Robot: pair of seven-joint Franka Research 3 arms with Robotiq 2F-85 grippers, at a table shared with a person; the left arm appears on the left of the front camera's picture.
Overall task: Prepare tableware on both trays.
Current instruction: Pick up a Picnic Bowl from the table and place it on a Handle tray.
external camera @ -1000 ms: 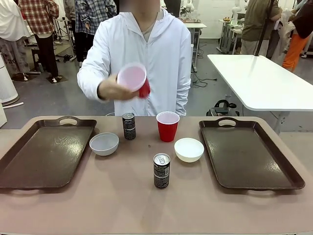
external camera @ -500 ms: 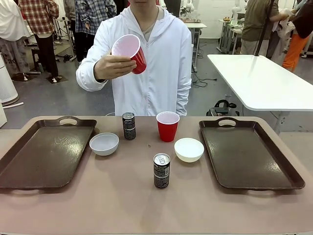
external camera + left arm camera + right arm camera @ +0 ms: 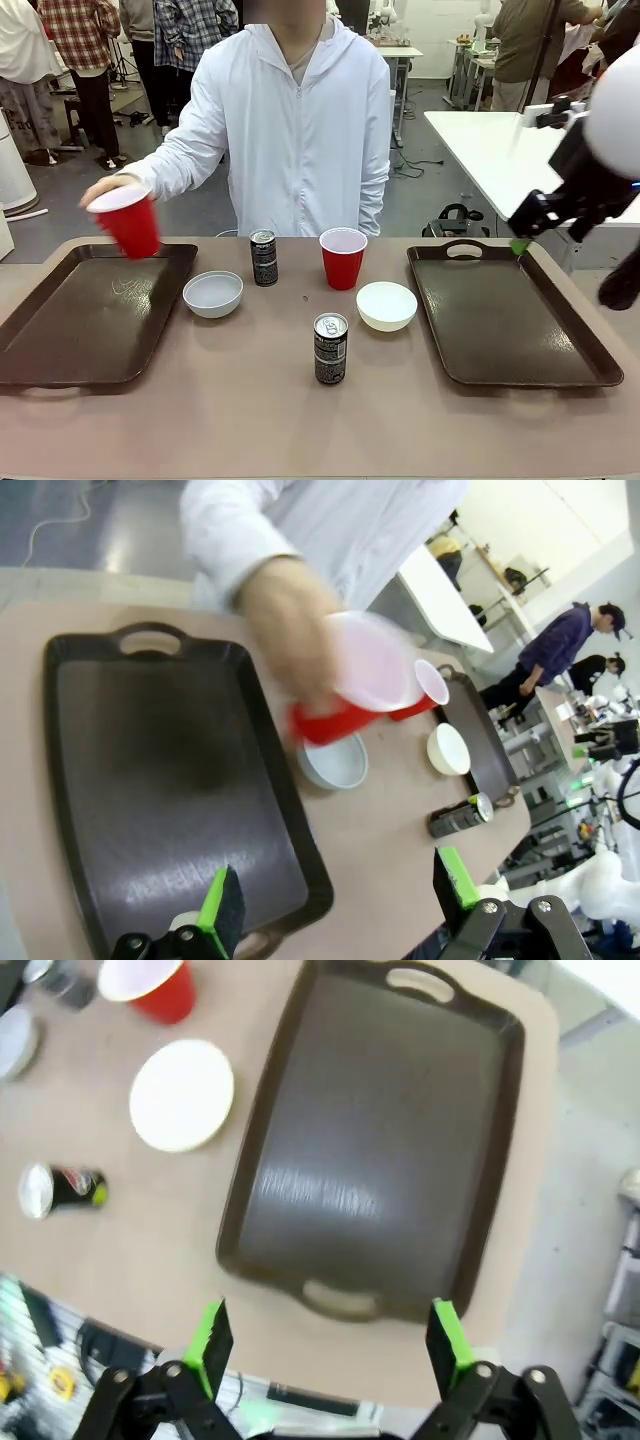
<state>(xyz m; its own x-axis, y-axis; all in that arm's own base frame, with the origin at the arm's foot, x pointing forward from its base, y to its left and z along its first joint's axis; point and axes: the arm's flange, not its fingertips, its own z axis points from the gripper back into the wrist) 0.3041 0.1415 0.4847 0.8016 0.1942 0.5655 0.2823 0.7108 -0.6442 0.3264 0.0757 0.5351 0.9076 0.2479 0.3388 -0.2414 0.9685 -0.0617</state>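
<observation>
Person's hand (image 3: 105,188), closed round a red cup (image 3: 130,225), has swung down from chest height to the far edge of the left tray (image 3: 60,330). Motion blur hides whether the cup has landed, but the first piece seems about to be placed, both trays being bare. The wrist views add the grippers' stance: the left gripper (image 3: 335,888) hangs wide open and empty above that tray's near edge, the right gripper (image 3: 330,1335) likewise above the right tray (image 3: 380,1140).

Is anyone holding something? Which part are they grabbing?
The person's hand holds a red cup near its rim. The left pincer and the right pincer are open, holding nothing.
</observation>
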